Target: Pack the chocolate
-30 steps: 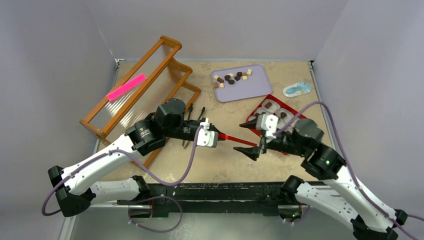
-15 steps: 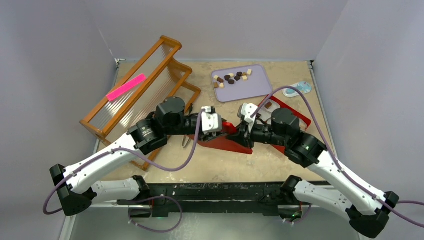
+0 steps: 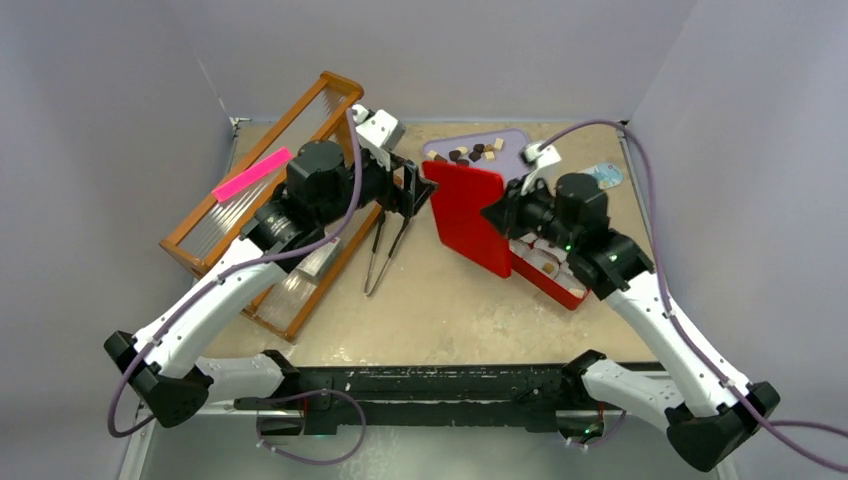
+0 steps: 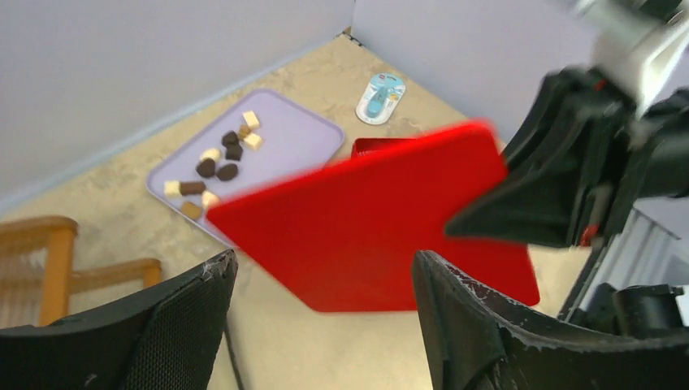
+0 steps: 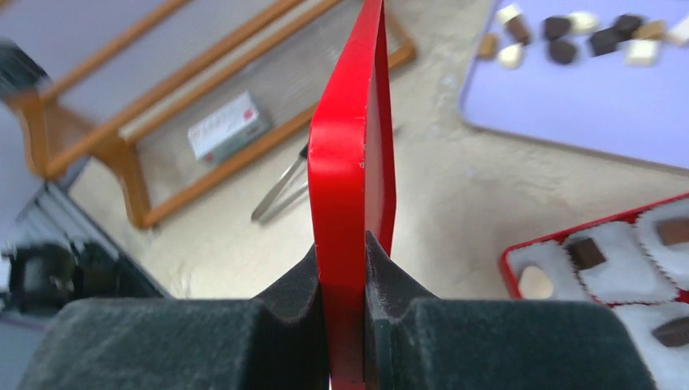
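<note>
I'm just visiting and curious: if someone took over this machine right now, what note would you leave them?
Left gripper: open, empty, beside the wooden rack, near the tweezers.
Right gripper: shut on the red lid, held up on edge.
Chocolate: a cluster on the purple tray; a few pieces in the red box.
Done: a few packed.
Left: probably fit the lid.

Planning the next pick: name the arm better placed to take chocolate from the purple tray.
Left, probably: the left tool is open and empty near the tray; the right tool is clamped on the red lid.
</note>
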You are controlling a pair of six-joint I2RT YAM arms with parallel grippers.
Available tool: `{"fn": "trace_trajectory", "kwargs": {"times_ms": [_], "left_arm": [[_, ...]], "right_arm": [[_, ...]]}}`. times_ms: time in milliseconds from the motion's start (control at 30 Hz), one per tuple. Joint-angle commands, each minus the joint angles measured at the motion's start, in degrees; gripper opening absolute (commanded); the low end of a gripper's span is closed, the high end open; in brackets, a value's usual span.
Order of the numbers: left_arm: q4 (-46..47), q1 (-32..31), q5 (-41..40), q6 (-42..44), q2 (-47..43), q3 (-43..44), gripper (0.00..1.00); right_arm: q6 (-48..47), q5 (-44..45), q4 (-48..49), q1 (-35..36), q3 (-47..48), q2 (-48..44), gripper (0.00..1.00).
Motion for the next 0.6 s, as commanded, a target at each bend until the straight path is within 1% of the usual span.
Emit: {"fn": "trace_trajectory", "kwargs": {"times_ms": [0, 67, 167, 267, 300, 333, 433, 567], "left_arm": [[-0.6, 5.7, 9.0, -11.8, 3.9, 1.0, 0.77], [0.9, 8.4, 11.8, -14.6, 5.9, 0.8, 0.77], [5.9, 12.1, 16.0, -19.8, 8.3, -0.2, 0.77], [10.4, 14.4, 20.2, -23.8, 12.2, 0.0, 0.77], [11.0, 14.6, 20.5, -24.2, 13.8, 0.7, 0.77], [11.3, 14.7, 20.6, -24.2, 15.5, 1.4, 0.77], [12.6, 14.6, 21.4, -24.6, 21.1, 2.7, 0.75], [18.7, 14.6, 23.1, -26.0, 26.8, 1.7, 0.71]], "right_arm": [[7.9, -7.6, 2.4, -9.4, 5.6, -1.0, 0.00], [10.8, -14.3, 2.6, -15.4, 5.8, -0.3, 0.00], [17.0, -28.3, 5.8, -27.2, 4.0, 0.8, 0.00], [27.2, -44.0, 15.3, -40.0, -1.5, 1.8, 0.00], [30.2, -48.3, 18.2, -43.0, -3.4, 2.5, 0.00], [31.3, -50.8, 18.8, -45.3, -3.8, 3.2, 0.00], [28.4, -49.9, 11.6, -50.5, -3.6, 3.6, 0.00], [28.4, -50.0, 9.5, -54.4, -5.2, 4.6, 0.00]]}}
